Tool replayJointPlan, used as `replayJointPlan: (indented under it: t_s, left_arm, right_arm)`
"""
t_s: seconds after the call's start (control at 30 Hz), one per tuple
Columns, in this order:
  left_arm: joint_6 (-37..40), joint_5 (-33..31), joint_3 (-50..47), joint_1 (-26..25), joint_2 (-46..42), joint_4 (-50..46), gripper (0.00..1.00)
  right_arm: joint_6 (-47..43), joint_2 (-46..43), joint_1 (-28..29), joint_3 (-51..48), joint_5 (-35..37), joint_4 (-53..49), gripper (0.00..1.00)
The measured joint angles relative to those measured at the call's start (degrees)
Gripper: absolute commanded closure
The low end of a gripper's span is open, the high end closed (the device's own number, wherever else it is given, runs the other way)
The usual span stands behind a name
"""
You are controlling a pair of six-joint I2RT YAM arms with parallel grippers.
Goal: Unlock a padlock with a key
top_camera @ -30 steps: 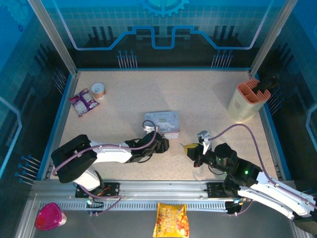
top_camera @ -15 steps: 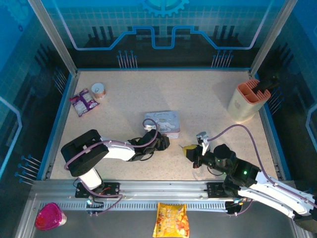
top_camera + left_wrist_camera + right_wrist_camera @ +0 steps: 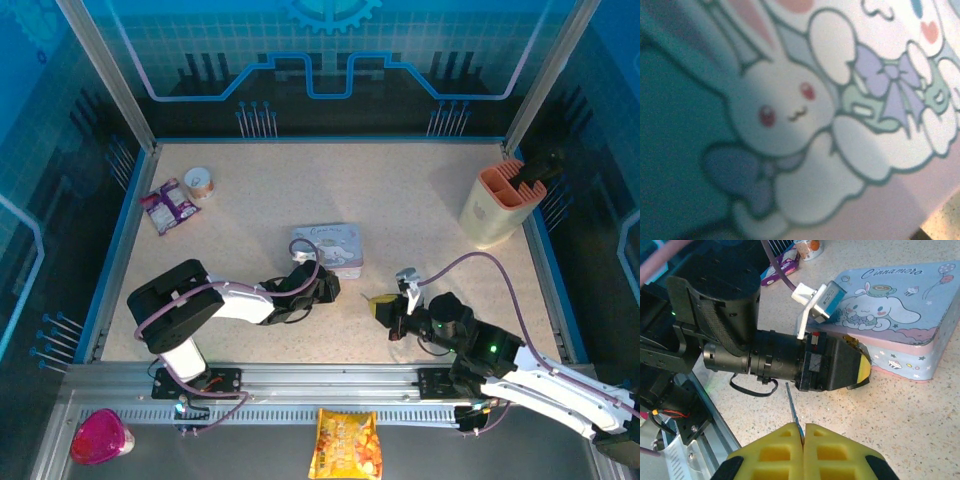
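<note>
Pinching the key (image 3: 794, 410) in my right gripper (image 3: 803, 432): the yellow pads (image 3: 775, 452) are pressed flat together with the key clamped in the seam. It sticks straight out past the fingertips, clear of the table (image 3: 920, 405). It reads as a thin pale strip of dull silver metal, too small to show teeth or cuts.

In the right wrist view the key's tip ends just under the black body of my left gripper (image 3: 860, 368). I can't judge the depth gap between them. The left gripper lies low across the table, its yellow-tipped nose up against the near wall of the cartoon tin (image 3: 905, 325). I can't tell how its jaws stand. The left wrist camera is right on the tin's lid and blurred: a bunny with a bow, plus a sliver of speckled table at the bottom right corner.

Room to move:
- Bare speckled table lies between the key and the tin's pink bottom edge.
- The aluminium rail (image 3: 320, 385) at the near edge is close behind both grippers.
- From above, both grippers sit near the middle of the near half, with the tin just beyond the left one.
- The far half of the table is open.
- The orange-topped holder (image 3: 494, 205) at far right, and the purple snack packet (image 3: 165, 207) and small cup (image 3: 201, 182) at far left, are well apart from the key.
</note>
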Motion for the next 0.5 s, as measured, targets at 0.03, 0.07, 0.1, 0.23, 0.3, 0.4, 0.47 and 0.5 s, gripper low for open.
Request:
replayJointPlan:
  t_s: [0.03,0.07,0.1,0.23,0.3,0.4,0.47,0.5]
  left_arm:
    - [0.0,0.0,0.0,0.0,0.0,0.2,0.83]
    - [0.0,0.0,0.0,0.0,0.0,0.4,0.84]
    - [0.0,0.0,-0.1,0.0,0.0,0.6,0.85]
    - [0.0,0.0,-0.4,0.0,0.0,1.0,0.85]
    - [0.0,0.0,-0.4,0.0,0.0,1.2,0.85]
    - [0.0,0.1,-0.4,0.0,0.0,1.3,0.87]
    - [0.0,0.3,-0.5,0.0,0.0,1.3,0.87]
    - [0.0,0.4,-0.5,0.0,-0.1,1.3,0.88]
  right_arm:
    - [0.2,0.0,0.0,-0.2,0.1,0.0,1.00]
    - [0.4,0.0,0.0,-0.2,0.3,0.0,1.00]
    - [0.5,0.0,0.0,-0.3,0.4,0.0,1.00]
    - [0.8,0.0,0.0,-0.3,0.9,0.0,1.00]
    - [0.9,0.0,0.0,-0.3,0.9,0.0,1.00]
    - [1.2,0.2,0.0,-0.3,1.0,0.0,1.00]
    - [1.8,0.7,0.0,-0.3,1.4,0.0,1.00]
    - [2.2,0.9,0.0,-0.4,1.6,0.0,1.00]
